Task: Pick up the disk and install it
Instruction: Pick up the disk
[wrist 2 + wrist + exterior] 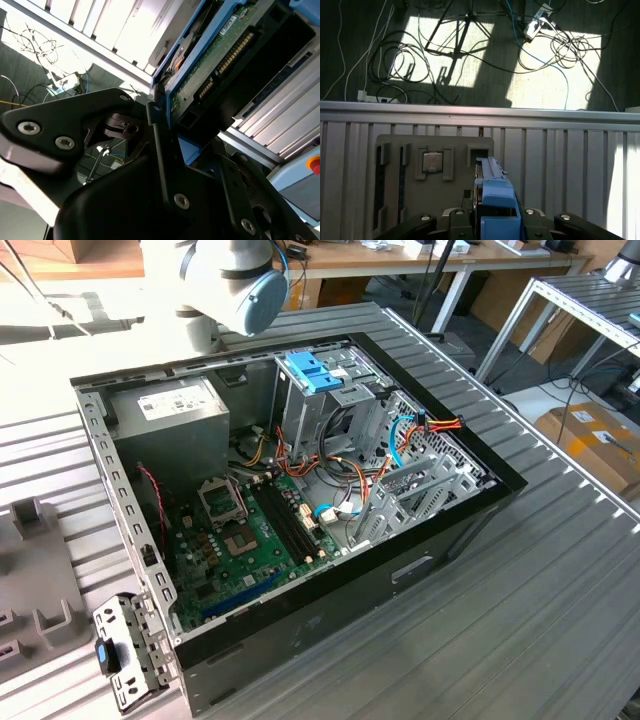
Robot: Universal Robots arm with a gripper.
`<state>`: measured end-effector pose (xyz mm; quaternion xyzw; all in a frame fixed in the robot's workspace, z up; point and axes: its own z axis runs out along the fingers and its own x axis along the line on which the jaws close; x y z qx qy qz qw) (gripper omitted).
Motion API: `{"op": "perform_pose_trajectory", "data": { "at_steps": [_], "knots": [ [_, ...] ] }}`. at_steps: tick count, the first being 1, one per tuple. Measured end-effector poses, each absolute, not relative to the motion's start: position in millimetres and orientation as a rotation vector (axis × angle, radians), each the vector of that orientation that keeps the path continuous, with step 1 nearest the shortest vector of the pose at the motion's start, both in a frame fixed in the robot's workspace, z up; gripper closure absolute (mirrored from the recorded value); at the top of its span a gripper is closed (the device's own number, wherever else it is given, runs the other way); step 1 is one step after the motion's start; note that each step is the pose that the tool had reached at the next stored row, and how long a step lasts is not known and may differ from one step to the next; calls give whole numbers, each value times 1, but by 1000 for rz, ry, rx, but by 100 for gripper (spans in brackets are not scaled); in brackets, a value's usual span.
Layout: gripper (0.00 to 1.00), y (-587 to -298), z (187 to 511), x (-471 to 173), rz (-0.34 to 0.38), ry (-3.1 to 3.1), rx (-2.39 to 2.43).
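The arm's blue-capped joint (250, 290) sits at the exterior view's upper edge; the gripper (495, 218) seems clamped on the disk (492, 190).

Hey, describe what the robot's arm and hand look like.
In the exterior view the arm is pale grey and rounded, with a black band and a round light-blue cap at one joint. In the first wrist view the hand is black, built of angular plates fastened with silver screws.

open computer case (420, 562) on slatted table (520, 625) | blue bracket (315, 372) atop drive cage (296, 422) | chip (433, 162) in grey tray (435, 192)
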<state>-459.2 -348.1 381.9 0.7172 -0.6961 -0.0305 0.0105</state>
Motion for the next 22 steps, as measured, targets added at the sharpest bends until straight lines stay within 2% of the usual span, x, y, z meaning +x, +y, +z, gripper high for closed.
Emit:
{"op": "perform_pose_trajectory", "data": {
  "at_steps": [22],
  "knots": [
    [63,-348,397,-459,-97,-2173,2239]
  ]
}}
